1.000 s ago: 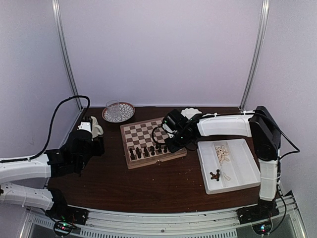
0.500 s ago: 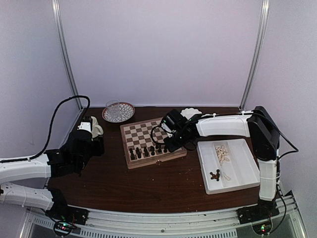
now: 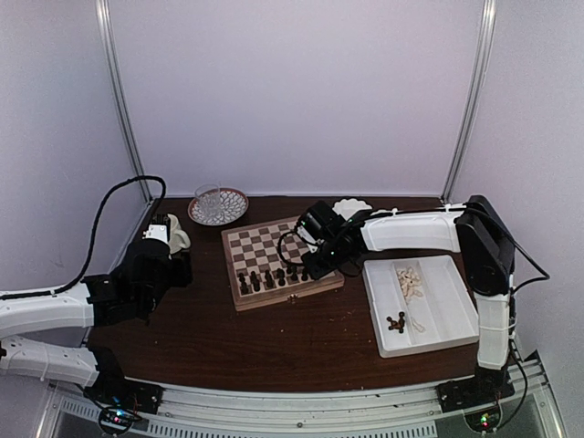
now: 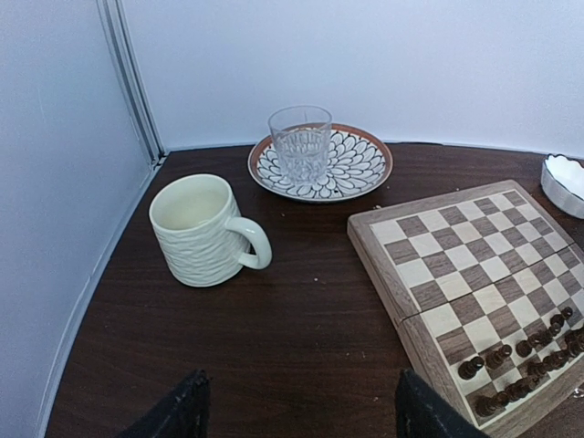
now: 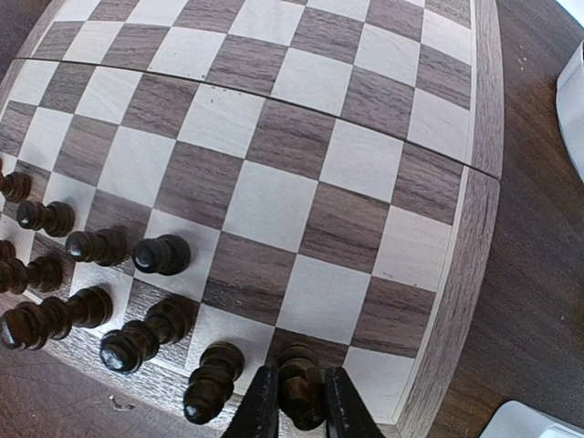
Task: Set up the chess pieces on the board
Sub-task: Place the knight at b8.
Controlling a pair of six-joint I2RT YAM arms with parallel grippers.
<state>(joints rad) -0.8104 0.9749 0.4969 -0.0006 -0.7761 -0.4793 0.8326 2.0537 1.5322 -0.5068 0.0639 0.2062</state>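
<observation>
The board lies mid-table, with dark chess pieces lined along its two near rows. My right gripper is shut on one dark piece, upright over a dark square in the nearest row, one square from the board's right corner. Beside it stand more dark pieces. My left gripper hangs open over bare table left of the board, holding nothing. Pale pieces and a few dark ones lie in the white tray.
The white divided tray sits right of the board. A cream mug stands at the left. A glass rests on a patterned plate at the back. A small white dish lies behind the board.
My right gripper has crept slightly left along the board's near edge with the dark piece in it. The left arm has not moved.
</observation>
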